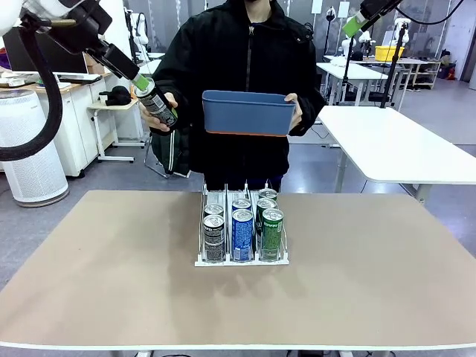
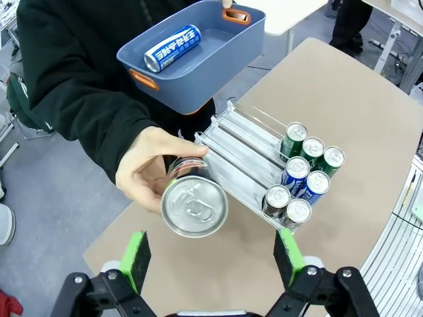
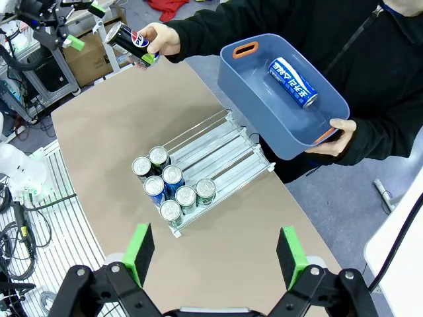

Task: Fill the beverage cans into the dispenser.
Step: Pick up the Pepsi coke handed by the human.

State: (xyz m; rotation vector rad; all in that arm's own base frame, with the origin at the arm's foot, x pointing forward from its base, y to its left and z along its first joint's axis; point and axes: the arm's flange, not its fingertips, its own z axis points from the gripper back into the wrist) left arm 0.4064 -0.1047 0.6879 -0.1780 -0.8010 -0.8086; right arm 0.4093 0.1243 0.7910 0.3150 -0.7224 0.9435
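Up over the far-left side of the table [image 1: 372,297], the left arm comes in from the upper left, slanting down toward the person. The left gripper [image 1: 141,80] sits at the top end of a black-and-silver can [image 1: 158,108]. The person's hand [image 2: 149,175] wraps that can from behind and holds it tilted, silver top toward the gripper. In the left wrist view the jaws are spread wide, with green pads [image 2: 137,261] on either side of the can's top. There is a gap on both sides and no pad contact seen, so the can rests in the hand alone.

The right arm is high at the top right, with the right gripper [image 1: 355,24] well above the table and well apart from everything. The right wrist view shows its jaws spread wide too, nothing between them, camera looking down on the table.

The dispenser [image 1: 242,261] sits mid-table, its three lanes running toward the person. Seven cans [image 1: 242,234] stand upright, bunched at the near end: two black-and-silver in the left lane, two blue in the middle, three green in the right. The far stretch of the lanes is bare.

The person's other hand [image 1: 295,111] holds a blue bin [image 1: 249,111] at chest height over the far table edge. One blue can [image 2: 173,47] lies on its side inside it.
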